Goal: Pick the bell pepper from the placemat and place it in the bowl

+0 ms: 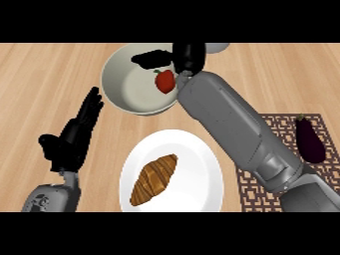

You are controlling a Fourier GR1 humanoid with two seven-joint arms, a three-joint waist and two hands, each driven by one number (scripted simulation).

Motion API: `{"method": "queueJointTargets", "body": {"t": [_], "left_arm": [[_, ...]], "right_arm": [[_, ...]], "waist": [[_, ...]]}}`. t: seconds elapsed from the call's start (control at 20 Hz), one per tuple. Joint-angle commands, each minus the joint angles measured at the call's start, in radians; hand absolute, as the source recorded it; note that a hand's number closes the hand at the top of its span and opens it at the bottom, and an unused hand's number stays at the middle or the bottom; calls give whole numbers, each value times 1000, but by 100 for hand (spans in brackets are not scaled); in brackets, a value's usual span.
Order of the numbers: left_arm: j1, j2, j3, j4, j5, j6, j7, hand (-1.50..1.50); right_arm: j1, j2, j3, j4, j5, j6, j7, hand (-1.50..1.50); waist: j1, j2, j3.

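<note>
The red bell pepper (164, 81) lies inside the pale bowl (121, 82) at the top middle, toward its right side. My right forearm reaches up from the lower right, and my right hand (186, 56) hovers over the bowl's far rim. Its fingers are spread, with the thumb pointing left. The pepper sits just beside the wrist and is not between the fingers. The patterned brown placemat (275, 124) lies at the right, partly hidden under my right forearm. My left hand (71, 137) rests open at the left, fingers up, apart from everything.
A white plate (202, 149) holding a croissant (155, 180) sits in the lower middle, just below the bowl. A dark purple eggplant (310, 139) lies on the placemat's right part. Wooden counter stretches to the left and upper right.
</note>
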Motion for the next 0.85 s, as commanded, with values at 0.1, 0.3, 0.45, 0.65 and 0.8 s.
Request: {"method": "queueJointTargets", "body": {"t": [0.1,0.3,0.45,0.65,0.8], "left_arm": [[11,28,47,1,32,-27,-11,0],[14,-6,14,-29,12,-6,14,0],[26,-17,3,25,-19,3,-46,0],[-15,-42,-1,29,-26,21,-32,0],[45,2,25,-58,14,-25,8,0]], "right_arm": [[171,-23,-55,-219,-42,24,-36,-150],[291,-74,-12,-431,-28,116,58,-150],[366,-112,-48,-526,-44,172,18,-150],[491,-125,-9,-689,-1,204,61,-150],[577,-76,17,-702,46,181,16,-150]], "waist": [[-11,-1,0],[-17,-5,0],[-13,-2,0],[-13,-2,0],[-5,-1,0]]}}
